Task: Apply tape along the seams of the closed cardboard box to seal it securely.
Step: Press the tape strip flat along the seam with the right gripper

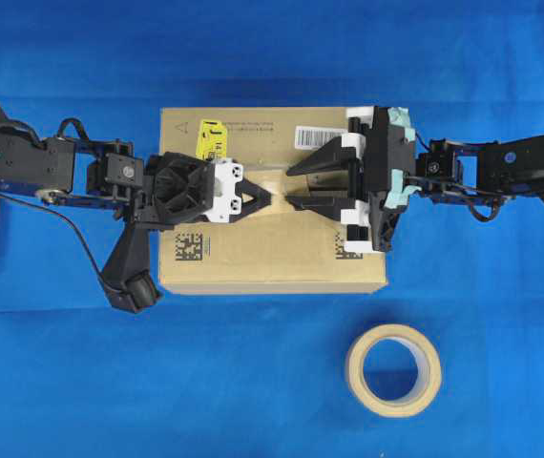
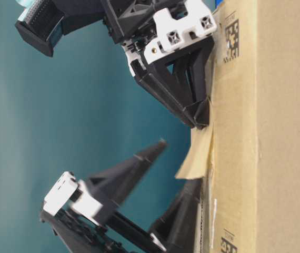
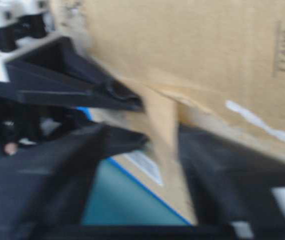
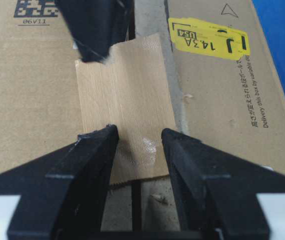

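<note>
So far, one piece of tape (image 4: 125, 105) lies across the seam (image 4: 150, 20) near the middle of the box (image 1: 272, 258) top, and that is all the sealing I can count as begun. My left gripper (image 1: 270, 196) and my right gripper (image 1: 296, 187) meet nose to nose over it from opposite sides. From the right wrist view my right gripper stands wide open with nothing between its fingers (image 4: 90, 165); they straddle the near end of the tape, and I cannot say whether they press on it. My left gripper looks open too in the left wrist view, though that picture is smeared, and it seems to have hold of nothing; one of its tips rests at the far corner of the tape.

I judge the piece not fully down: in the table-level view one end curls away from the cardboard. It wants smoothing flat. Most of the seam either side is uncovered, showing only ragged old residue, so more pieces must follow. A tape roll (image 1: 393, 369) lies on the blue worktop (image 1: 62, 382) below the box, well apart from it.

Hidden from me: the box's side seams and underside, the stretch of seam beneath my grippers, and how well the tape has stuck.
</note>
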